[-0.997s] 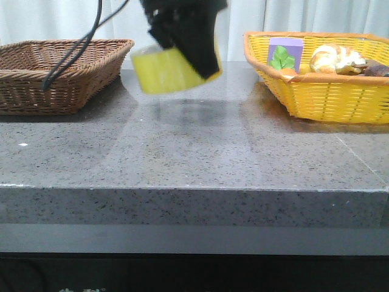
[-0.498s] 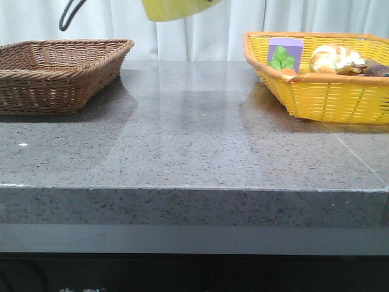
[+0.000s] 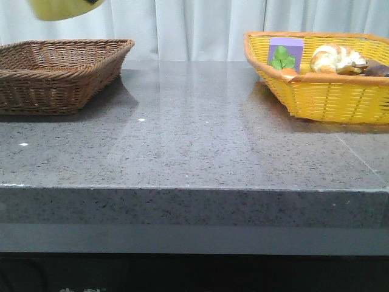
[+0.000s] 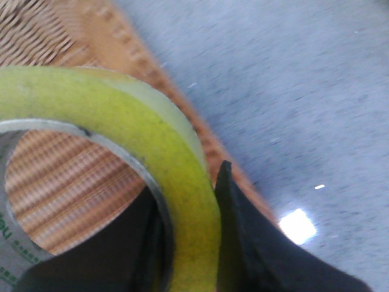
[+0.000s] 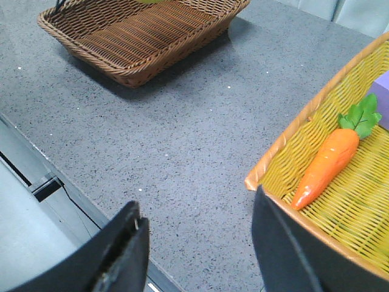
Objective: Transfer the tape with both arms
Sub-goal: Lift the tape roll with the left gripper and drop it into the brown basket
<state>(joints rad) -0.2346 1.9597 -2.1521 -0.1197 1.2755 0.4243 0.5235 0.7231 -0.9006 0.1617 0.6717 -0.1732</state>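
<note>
The tape (image 4: 176,182) was held by the left gripper (image 4: 200,267), one black finger inside the core and one pressed against the outer wall, presumably so the roll could be carried high and released over the brown wicker basket (image 3: 61,73), whose rim and weave were seen directly beneath it; in the front view only its lower edge was visible at the top left. The right gripper (image 5: 200,243) was spread wide and empty beside the yellow basket (image 5: 316,128), with the carrot (image 5: 325,164) inside. Green printing on the core was too blurred to be read
</note>
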